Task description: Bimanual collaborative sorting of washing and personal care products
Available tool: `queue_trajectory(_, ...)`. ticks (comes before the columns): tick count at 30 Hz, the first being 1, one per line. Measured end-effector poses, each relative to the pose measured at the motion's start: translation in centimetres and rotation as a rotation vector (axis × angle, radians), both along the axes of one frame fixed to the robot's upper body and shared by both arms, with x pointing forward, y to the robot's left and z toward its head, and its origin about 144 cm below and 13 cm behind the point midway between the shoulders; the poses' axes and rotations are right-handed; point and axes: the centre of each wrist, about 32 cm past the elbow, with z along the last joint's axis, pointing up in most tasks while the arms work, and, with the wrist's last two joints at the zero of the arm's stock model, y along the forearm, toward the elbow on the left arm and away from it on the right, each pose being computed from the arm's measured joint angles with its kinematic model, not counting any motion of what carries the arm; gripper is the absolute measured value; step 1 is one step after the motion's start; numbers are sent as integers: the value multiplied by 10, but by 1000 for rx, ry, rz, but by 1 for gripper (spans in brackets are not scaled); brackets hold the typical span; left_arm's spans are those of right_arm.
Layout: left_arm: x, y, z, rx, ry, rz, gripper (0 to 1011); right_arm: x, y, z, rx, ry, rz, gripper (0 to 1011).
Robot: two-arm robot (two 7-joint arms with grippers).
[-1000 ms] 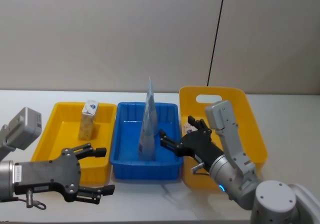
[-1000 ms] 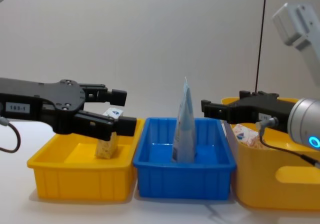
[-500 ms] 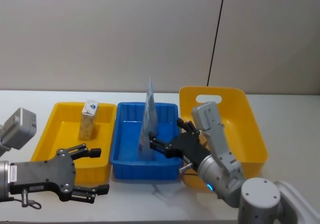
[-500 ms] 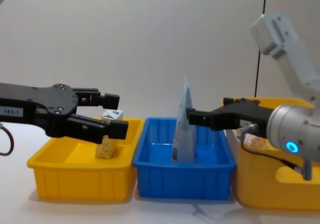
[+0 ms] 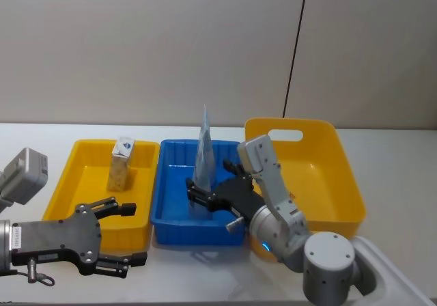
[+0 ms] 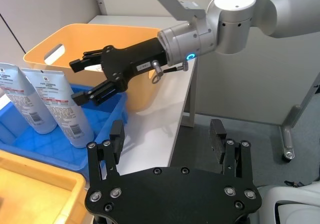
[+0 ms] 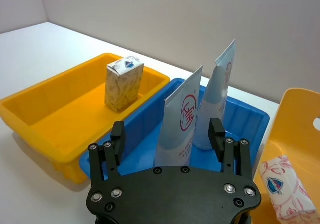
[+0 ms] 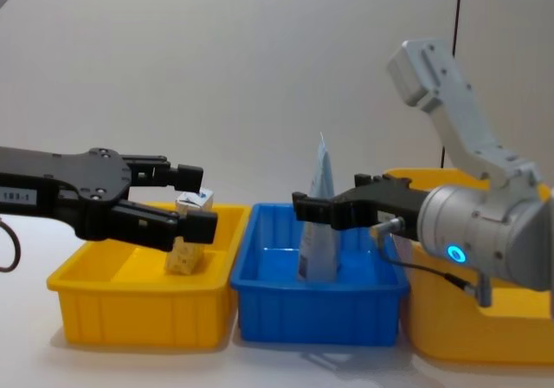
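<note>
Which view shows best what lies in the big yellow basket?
The right wrist view: the red-patterned white packet lies plainly in the basket. In the head view the right arm covers that spot; the chest view meets the basket's wall.

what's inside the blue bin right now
Two tall pale-blue pouches stand upright in the blue bin, one behind the other. The right gripper, open, has reached them. The bin's floor under the pouches is hidden.
</note>
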Motion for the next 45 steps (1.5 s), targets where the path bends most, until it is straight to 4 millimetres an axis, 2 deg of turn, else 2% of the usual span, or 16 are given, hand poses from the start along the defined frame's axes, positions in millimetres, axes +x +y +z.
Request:
queue_trajectory(11,0,1,0,0,1,1,1001,19,14,-5,-11,2,-6,1004)
queue_trajectory(21,0,1,0,0,1,1,1001,29,22,-8,-19,5,-10,1000)
queue_trajectory(28,1,1,0,0,1,1,1001,32,26,-9,-21,8,-15,859)
queue_trajectory(45,1,1,0,0,1,2,1001,33,29,-6,-1,3,-50,314)
